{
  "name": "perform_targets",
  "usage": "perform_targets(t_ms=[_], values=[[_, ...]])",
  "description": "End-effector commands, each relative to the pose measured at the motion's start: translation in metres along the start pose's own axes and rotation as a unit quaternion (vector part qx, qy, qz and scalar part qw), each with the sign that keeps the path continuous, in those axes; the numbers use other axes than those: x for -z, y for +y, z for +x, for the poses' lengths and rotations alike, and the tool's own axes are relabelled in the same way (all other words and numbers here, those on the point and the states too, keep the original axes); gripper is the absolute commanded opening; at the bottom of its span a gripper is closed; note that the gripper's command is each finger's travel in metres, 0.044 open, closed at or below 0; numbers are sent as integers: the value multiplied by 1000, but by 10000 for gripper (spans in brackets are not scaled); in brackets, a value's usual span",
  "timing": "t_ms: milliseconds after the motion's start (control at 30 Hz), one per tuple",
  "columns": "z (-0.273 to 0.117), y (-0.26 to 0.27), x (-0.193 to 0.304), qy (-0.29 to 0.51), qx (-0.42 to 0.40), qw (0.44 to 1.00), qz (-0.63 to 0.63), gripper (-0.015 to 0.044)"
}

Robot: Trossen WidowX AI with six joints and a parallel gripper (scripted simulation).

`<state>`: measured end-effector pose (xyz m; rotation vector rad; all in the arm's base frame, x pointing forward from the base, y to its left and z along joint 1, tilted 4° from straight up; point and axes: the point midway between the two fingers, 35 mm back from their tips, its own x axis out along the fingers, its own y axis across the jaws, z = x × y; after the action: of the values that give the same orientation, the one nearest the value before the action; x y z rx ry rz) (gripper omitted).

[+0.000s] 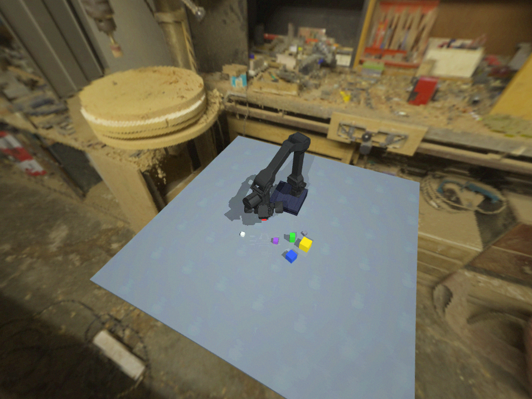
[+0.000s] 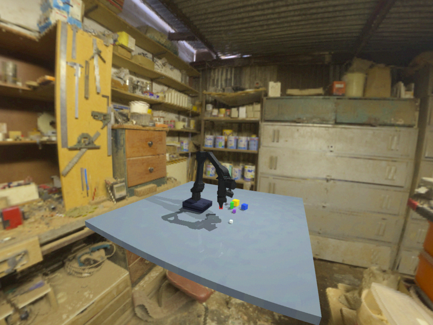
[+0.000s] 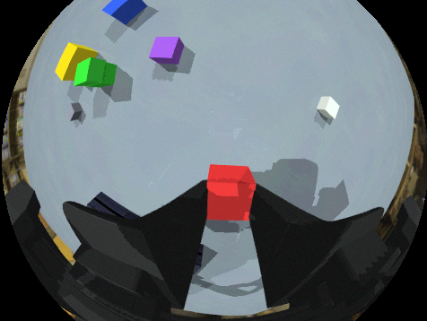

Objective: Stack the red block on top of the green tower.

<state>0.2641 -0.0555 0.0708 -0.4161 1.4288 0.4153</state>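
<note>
The red block [image 3: 229,193] [image 1: 264,219] sits between my gripper's [image 3: 228,210] [image 1: 263,214] [image 2: 220,205] two black fingers, which are shut on it just above the blue-grey table [image 1: 300,326] [image 2: 244,251]. The green tower [image 3: 94,73] [image 1: 292,237] [image 2: 231,204] stands upright off to the upper left in the wrist view, close beside a yellow block [image 3: 69,58] [image 1: 305,244] [image 2: 236,202]. In the top view the tower is to the right of the gripper and nearer the camera.
A blue block [image 3: 124,7] [image 1: 291,256] [image 2: 244,206], a purple block [image 3: 166,48] [image 1: 275,240] [image 2: 233,210], a small white block [image 3: 328,107] [image 1: 242,234] [image 2: 230,221] and a tiny grey block [image 3: 76,110] [image 1: 303,233] lie on the table. The arm's dark base [image 1: 292,199] [image 2: 196,205] is behind the gripper.
</note>
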Motion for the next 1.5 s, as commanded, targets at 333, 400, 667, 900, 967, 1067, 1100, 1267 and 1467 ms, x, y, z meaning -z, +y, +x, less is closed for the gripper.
perform_targets(t_ms=[333, 400, 667, 900, 967, 1067, 1100, 1267, 1467], values=[[-64, 0, 0, 1, 3, 1000, -2, 0], [-64, 0, 0, 1, 3, 1000, -2, 0], [-64, 7, -9, 0, 2, 1000, -2, 0], [-63, 29, -32, 0, 1, 1000, -2, 0], [-63, 35, -38, 0, 1, 1000, -2, 0], [-63, 46, -47, 0, 0, 1000, -2, 0], [-63, 50, -49, 0, 0, 1000, -2, 0], [-63, 69, -63, -1, -1, 1000, -1, 0], [-64, 92, -76, -2, -2, 1000, -1, 0]])
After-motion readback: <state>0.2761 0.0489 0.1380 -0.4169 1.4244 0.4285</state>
